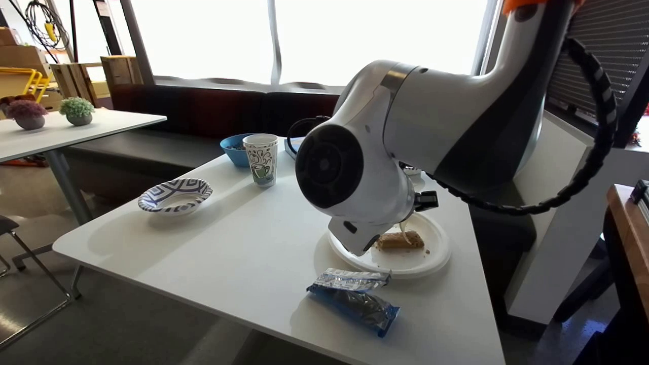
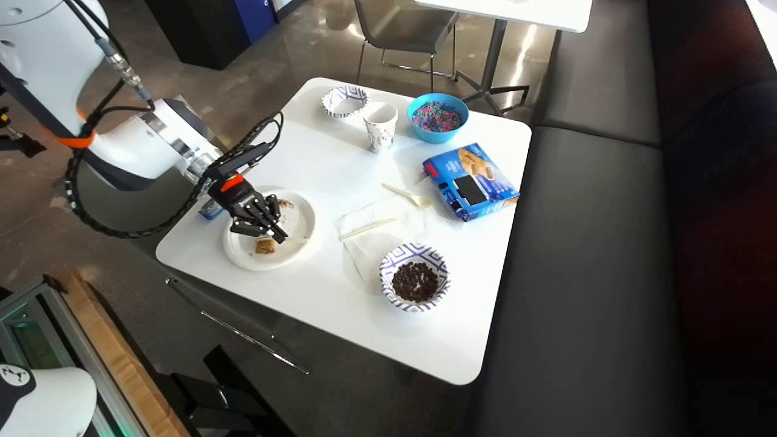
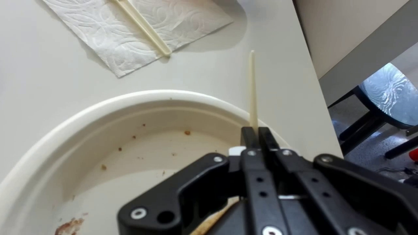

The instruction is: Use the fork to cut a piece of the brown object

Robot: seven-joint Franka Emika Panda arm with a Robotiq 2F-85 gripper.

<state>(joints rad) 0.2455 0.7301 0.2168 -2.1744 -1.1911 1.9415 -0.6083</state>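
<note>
The fork [image 3: 253, 88] is slim and whitish. My gripper [image 3: 256, 132] is shut on it, and one end sticks out past the fingertips in the wrist view. In an exterior view the gripper [image 2: 280, 237] is low over the white plate [image 2: 311, 221], with the fork [image 2: 297, 241] reaching toward the rim. The brown object [image 1: 388, 241] lies on the plate [image 1: 441, 253], with crumbs around it. The fork's lower part [image 1: 404, 232] overlaps it; how deep it sits I cannot tell. The brown object [image 3: 209, 222] is mostly hidden behind the gripper in the wrist view.
A blue crinkled wrapper [image 1: 355, 301] lies beside the plate. Another pale utensil [image 2: 367, 229] lies on a napkin [image 2: 370, 255], near a spoon [image 2: 413, 195]. A bowl of dark bits [image 2: 388, 285], a blue box [image 2: 498, 182], a cup [image 2: 381, 130] and a blue bowl [image 2: 464, 115] stand farther off.
</note>
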